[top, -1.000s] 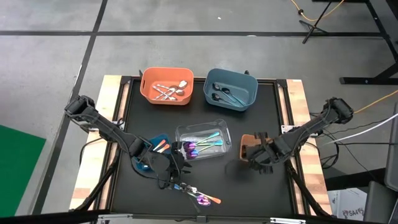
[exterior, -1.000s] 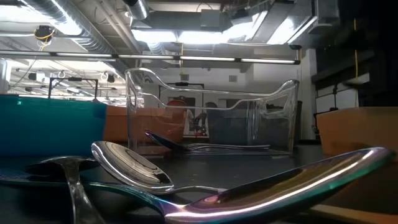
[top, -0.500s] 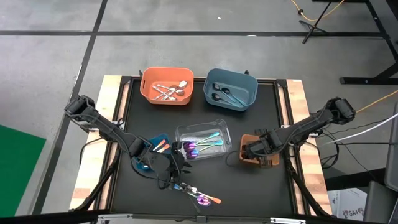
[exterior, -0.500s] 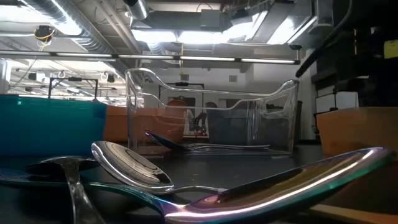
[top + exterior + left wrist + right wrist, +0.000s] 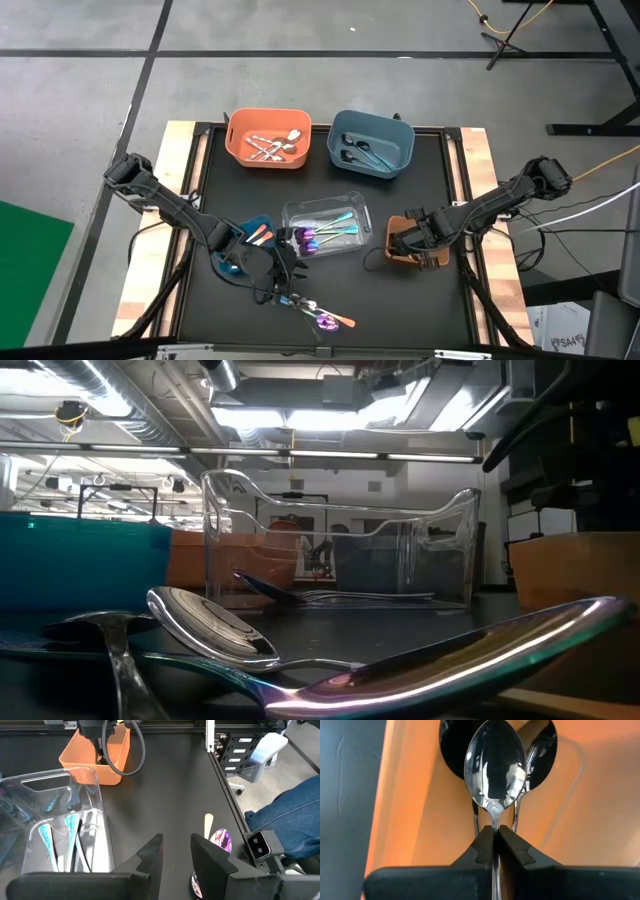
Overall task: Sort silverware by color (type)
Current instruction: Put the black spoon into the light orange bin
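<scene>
right hand [image 5: 496, 840] is over the brown bin [image 5: 412, 243] at the right of the bench [image 5: 400, 300], clenched on the neck of a spoon [image 5: 495, 767]. the handle runs back between its fingers [image 5: 482, 847], so the spoon's long axis lines up with the hand, bowl pointing away and down into the bin. at least one other dark spoon [image 5: 537, 750] lies in there already, right under and beside the held one. my read is this is the drop-off: the spoon hangs just above the bin floor with nothing in the way, so the hand only has to let go. left hand [image 5: 176, 851] waits near the front of the bench with its fingers a little apart and nothing between them. the loose pieces [image 5: 322, 317] lie just ahead of it to the near side, a purple spoon [image 5: 220, 841] with an orange handle [image 5: 208, 825] beside it, so the left arm is clearly the nearer one for those. the clear bin [image 5: 325, 226] in the middle has the teal-handled pieces [image 5: 60, 837], the orange bin [image 5: 267, 138] far left has silver ones, and the blue bin [image 5: 371, 144] far right has dark ones.
</scene>
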Available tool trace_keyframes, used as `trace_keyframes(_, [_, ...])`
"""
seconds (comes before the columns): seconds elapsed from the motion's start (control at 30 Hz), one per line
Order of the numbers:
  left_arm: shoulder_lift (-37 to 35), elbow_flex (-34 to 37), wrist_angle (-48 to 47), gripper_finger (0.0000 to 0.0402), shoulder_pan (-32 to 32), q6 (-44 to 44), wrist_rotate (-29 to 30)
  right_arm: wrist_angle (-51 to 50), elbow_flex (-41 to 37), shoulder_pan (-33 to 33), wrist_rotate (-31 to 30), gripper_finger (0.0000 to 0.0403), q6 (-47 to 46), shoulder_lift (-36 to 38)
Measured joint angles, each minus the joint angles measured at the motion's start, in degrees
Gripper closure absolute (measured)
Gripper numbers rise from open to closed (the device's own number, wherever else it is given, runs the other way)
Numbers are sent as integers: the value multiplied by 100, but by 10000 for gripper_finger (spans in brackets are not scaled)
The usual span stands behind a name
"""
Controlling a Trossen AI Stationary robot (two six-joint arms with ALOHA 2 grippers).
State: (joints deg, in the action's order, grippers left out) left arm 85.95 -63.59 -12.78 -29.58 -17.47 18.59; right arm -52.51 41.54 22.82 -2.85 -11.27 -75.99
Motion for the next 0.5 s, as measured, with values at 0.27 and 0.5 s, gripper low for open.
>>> trace_keyframes(0.27, [-2, 0, 0, 308, 0, 0, 0, 0, 0, 1, 2, 348, 2, -2])
trace_keyframes(0.5, [-2, 0, 2, 308, 0, -2, 0, -2, 0, 1, 2, 319, 2, -2])
